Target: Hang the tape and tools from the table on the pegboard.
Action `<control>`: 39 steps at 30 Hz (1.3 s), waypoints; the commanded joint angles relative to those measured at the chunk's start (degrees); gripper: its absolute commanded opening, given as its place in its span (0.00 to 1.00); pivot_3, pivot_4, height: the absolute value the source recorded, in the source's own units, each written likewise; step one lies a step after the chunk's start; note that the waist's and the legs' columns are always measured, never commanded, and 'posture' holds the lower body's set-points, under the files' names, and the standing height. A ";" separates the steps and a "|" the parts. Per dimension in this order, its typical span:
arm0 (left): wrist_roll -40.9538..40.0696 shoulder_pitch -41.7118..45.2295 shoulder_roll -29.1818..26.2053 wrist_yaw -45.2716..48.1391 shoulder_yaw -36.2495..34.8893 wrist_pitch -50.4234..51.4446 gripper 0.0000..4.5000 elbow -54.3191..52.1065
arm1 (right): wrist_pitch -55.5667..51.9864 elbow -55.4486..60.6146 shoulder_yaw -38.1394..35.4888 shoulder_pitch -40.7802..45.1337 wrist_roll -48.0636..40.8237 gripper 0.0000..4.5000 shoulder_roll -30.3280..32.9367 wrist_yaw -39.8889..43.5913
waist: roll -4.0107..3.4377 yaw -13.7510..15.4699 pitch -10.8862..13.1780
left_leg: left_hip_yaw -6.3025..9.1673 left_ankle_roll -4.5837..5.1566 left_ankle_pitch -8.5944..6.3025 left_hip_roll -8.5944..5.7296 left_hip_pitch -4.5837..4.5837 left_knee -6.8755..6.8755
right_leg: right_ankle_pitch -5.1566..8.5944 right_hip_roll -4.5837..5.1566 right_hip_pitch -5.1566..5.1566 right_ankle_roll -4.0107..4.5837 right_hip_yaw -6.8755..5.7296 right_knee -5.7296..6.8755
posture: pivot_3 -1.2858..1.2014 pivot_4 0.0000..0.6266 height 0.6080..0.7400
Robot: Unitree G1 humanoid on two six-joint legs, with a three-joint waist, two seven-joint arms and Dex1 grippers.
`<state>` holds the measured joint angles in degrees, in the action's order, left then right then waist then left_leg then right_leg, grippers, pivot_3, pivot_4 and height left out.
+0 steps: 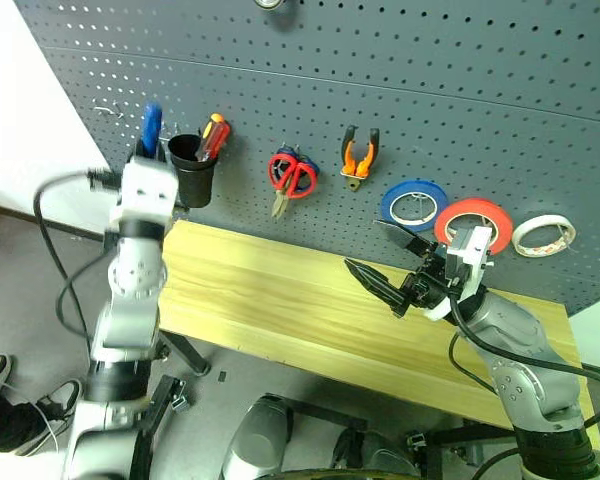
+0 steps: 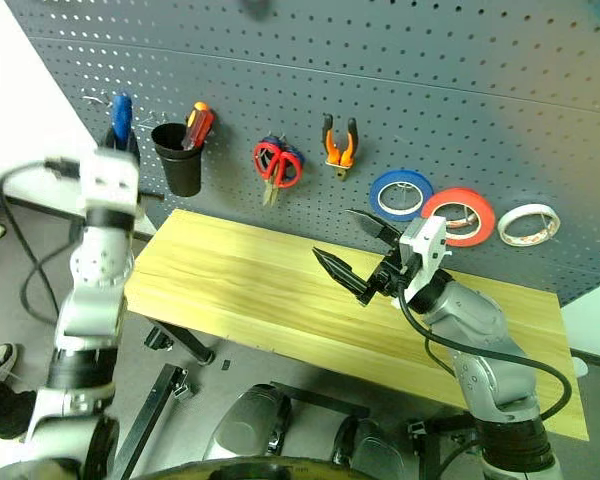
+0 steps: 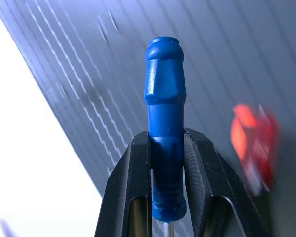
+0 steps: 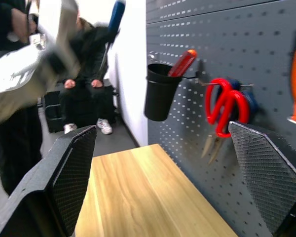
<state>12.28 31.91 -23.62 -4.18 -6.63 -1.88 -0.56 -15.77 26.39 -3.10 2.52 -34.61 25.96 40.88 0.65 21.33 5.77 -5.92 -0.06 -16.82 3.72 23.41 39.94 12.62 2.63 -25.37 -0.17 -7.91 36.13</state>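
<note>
Left gripper is clamped tight on the blue-handled screwdriver, handle up, raised in front of the dark grey perforated pegboard just beside the black plastic cup that hangs there with a red-and-yellow-handled screwdriver in it. Right gripper hangs wide open over the light yellowish wooden table, nothing between its fingers. On the board: red-handled scissors, orange-and-black pliers, a blue tape roll, the wide red ring of tape and a thin whitish roll, side by side. A seated person shows beyond the table's end.
</note>
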 commanded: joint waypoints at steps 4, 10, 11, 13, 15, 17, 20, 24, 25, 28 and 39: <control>-0.91 17.85 -4.56 -0.36 -0.76 -13.39 0.11 28.17 | -0.82 4.66 -2.21 -2.13 -2.18 1.00 1.30 0.19 | -0.03 0.12 -0.02 | -0.02 0.05 -0.03 -0.03 0.02 0.00 | 0.02 0.03 0.01 -0.03 -0.02 -0.02 | 0.65 0.10 0.84; -0.44 29.67 -5.38 -0.16 0.95 -23.47 0.11 49.86 | -4.28 9.30 -4.91 -5.55 -5.52 1.00 4.08 -0.71 | 0.16 -0.35 0.13 | -0.01 0.06 -0.04 -0.14 0.12 0.04 | 0.03 0.00 -0.03 -0.04 -0.04 -0.05 | 0.63 0.16 0.84; -0.48 30.96 -5.31 0.00 1.22 -24.52 0.11 52.46 | -4.86 9.97 -5.34 -5.88 -6.10 1.00 4.43 -0.96 | 0.19 -0.44 0.19 | -0.01 0.06 -0.04 -0.14 0.12 0.04 | 0.03 0.00 -0.02 -0.04 -0.04 -0.05 | 0.62 0.16 0.84; -0.49 33.08 -5.00 0.00 1.78 -26.45 0.11 56.68 | -5.63 11.00 -6.04 -6.86 -6.87 1.00 5.14 -1.22 | 0.20 -0.66 0.19 | -0.01 0.06 -0.04 -0.13 0.10 0.05 | 0.03 0.00 -0.02 -0.04 -0.03 -0.04 | 0.62 0.17 0.84; -0.65 34.93 -4.54 -0.06 1.98 -27.76 0.11 60.11 | -6.26 11.76 -6.12 -7.62 -7.05 1.00 5.51 -1.65 | 0.21 -1.18 0.20 | 0.00 0.06 -0.04 -0.11 0.09 0.04 | 0.04 0.00 -0.02 -0.03 -0.03 -0.03 | 0.61 0.17 0.84; -1.01 36.53 -3.86 0.40 2.05 -28.36 0.11 62.76 | -6.90 12.63 -6.61 -8.16 -7.62 1.00 5.90 -2.09 | 0.25 -1.78 0.22 | 0.02 0.06 -0.04 -0.11 0.10 0.05 | 0.04 0.02 -0.01 -0.03 -0.04 -0.02 | 0.61 0.17 0.84; -1.48 38.43 -2.92 1.38 1.99 -27.68 0.11 66.28 | -7.76 13.74 -7.57 -8.79 -8.59 1.00 6.54 -2.61 | 0.36 -2.70 0.34 | 0.01 0.07 -0.04 -0.12 0.10 0.08 | 0.04 0.02 0.00 -0.03 -0.03 -0.01 | 0.60 0.19 0.84; -1.22 39.81 -2.62 0.47 1.92 -26.86 0.11 69.39 | -8.71 14.91 -8.65 -9.83 -9.76 1.00 7.51 -3.00 | 0.47 -4.40 0.51 | 0.02 0.07 -0.04 -0.11 0.09 0.07 | 0.04 0.03 -0.01 -0.03 -0.03 0.00 | 0.60 0.19 0.84; -1.23 40.03 -2.70 0.26 1.85 -26.42 0.11 70.08 | -8.94 15.10 -8.73 -9.85 -9.97 1.00 7.66 -3.18 | 0.49 -5.07 0.55 | 0.02 0.07 -0.04 -0.11 0.09 0.07 | 0.04 0.02 -0.01 -0.03 -0.03 0.00 | 0.60 0.19 0.84; -1.17 40.19 -3.06 -0.39 1.75 -25.78 0.11 71.51 | -9.52 15.38 -8.59 -9.48 -10.25 1.00 7.87 -3.70 | 0.53 -6.60 0.60 | 0.01 0.07 -0.03 -0.11 0.09 0.07 | 0.04 0.02 -0.01 -0.02 -0.02 0.01 | 0.60 0.19 0.84; -2.32 35.16 -2.98 -1.73 1.55 -28.31 0.11 68.91 | -10.02 14.76 -8.39 -8.61 -10.07 1.00 8.38 -4.21 | 0.63 -8.95 0.67 | 0.03 0.08 -0.03 -0.07 0.02 0.07 | 0.04 0.06 0.00 -0.02 0.03 0.05 | 0.60 0.19 0.84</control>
<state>10.55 67.60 -26.17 -5.44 -4.85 -28.97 70.27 -25.95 39.38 -10.38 -6.89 -44.00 33.69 36.90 1.28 12.38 6.44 -5.88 0.02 -16.85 3.64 23.41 40.00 12.66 2.70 -25.37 -0.18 -7.87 36.18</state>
